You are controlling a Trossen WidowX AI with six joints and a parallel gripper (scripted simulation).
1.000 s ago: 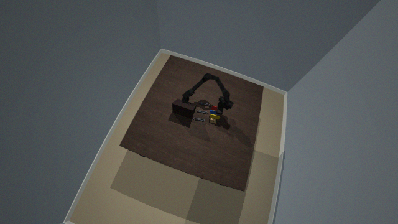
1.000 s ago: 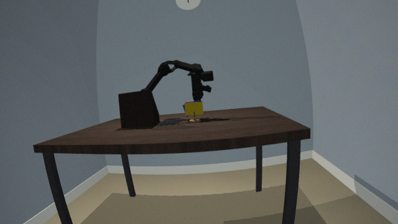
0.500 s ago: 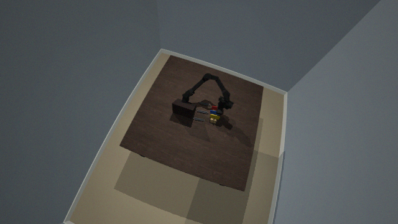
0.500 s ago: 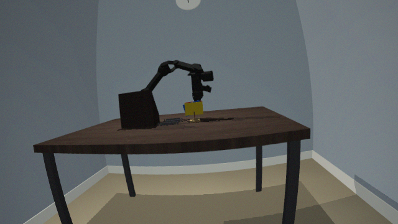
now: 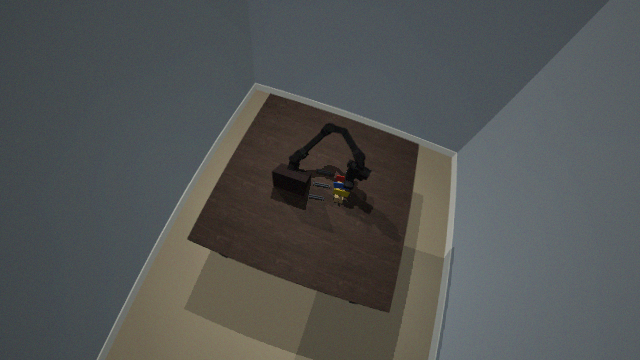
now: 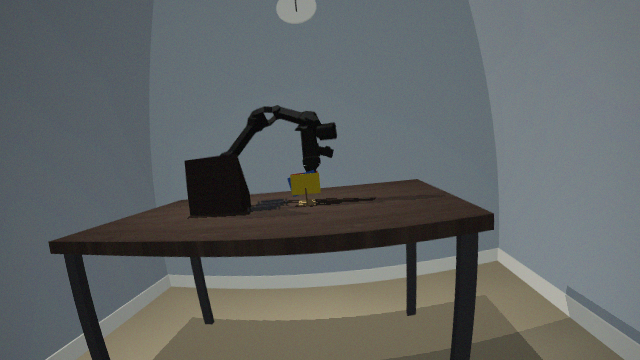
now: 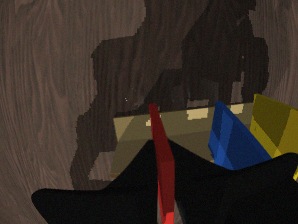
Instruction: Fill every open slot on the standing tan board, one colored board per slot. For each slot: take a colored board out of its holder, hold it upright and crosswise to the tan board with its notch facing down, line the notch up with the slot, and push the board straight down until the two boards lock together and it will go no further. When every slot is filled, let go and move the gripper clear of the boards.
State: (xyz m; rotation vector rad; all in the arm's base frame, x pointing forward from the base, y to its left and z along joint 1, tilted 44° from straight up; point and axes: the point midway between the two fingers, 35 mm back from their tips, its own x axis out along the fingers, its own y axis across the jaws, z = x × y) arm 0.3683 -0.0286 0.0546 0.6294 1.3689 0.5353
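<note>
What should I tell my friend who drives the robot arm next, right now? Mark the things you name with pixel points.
Gripper (image 5: pixel 348 185) (image 6: pixel 311 171) (image 7: pixel 157 144): shut on the red board (image 5: pixel 340 178) (image 7: pixel 162 145).
Yellow board (image 5: pixel 341 193) (image 6: pixel 305 183) (image 7: pixel 277 125) and blue board (image 6: pixel 291 184) (image 7: pixel 232 140): standing across the tan board.
Left: check that red is pushed fully down, then let go and move clear. Whether it's locked, I can't tell.

The arm is matte black, with slim links and bulky joints. Its fingers are black and broad-shouldered.
</note>
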